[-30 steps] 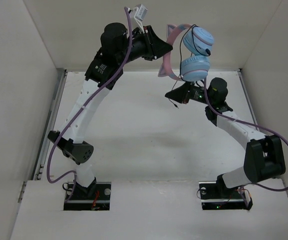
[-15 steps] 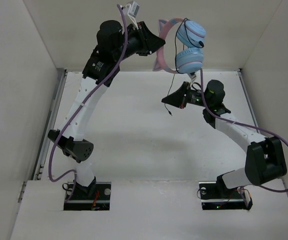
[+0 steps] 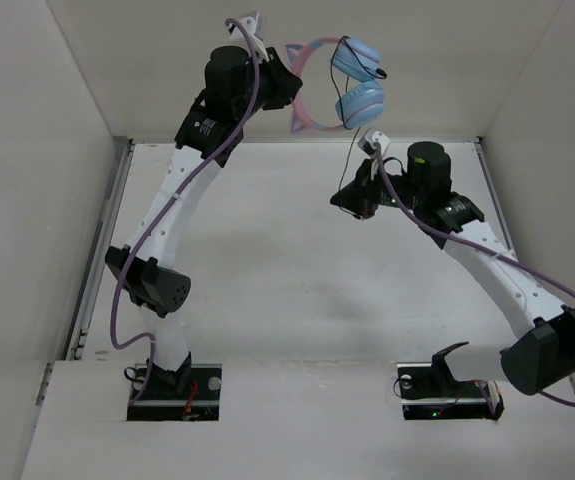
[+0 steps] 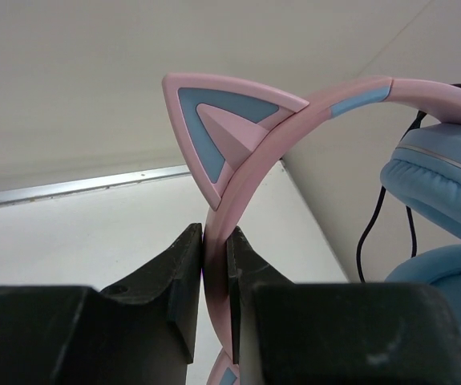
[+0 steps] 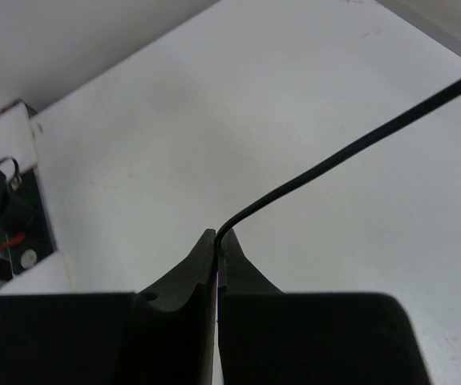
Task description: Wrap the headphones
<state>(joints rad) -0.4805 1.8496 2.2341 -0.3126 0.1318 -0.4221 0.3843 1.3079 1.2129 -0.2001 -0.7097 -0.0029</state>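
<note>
The headphones [image 3: 352, 85] hang in the air at the back of the table, with light blue ear cups and a pink cat-ear headband [image 4: 246, 152]. My left gripper [image 3: 289, 92] is shut on the headband [image 4: 218, 277], just below a cat ear. The thin black cable [image 3: 352, 160] runs down from the cups to my right gripper [image 3: 352, 200], which is shut on it. In the right wrist view the cable [image 5: 334, 160] leaves the closed fingertips [image 5: 217, 239] and stretches up to the right. An ear cup [image 4: 446, 184] shows at the right of the left wrist view.
The white table [image 3: 267, 260] has walls on the left, back and right. Thick purple arm cables [image 3: 222, 150] run along both arms. The arm bases sit at the near edge [image 3: 177, 385].
The left gripper has carried the headphones lower and to the left. The right gripper has turned and closed, and the cable now runs taut between cups and gripper.
</note>
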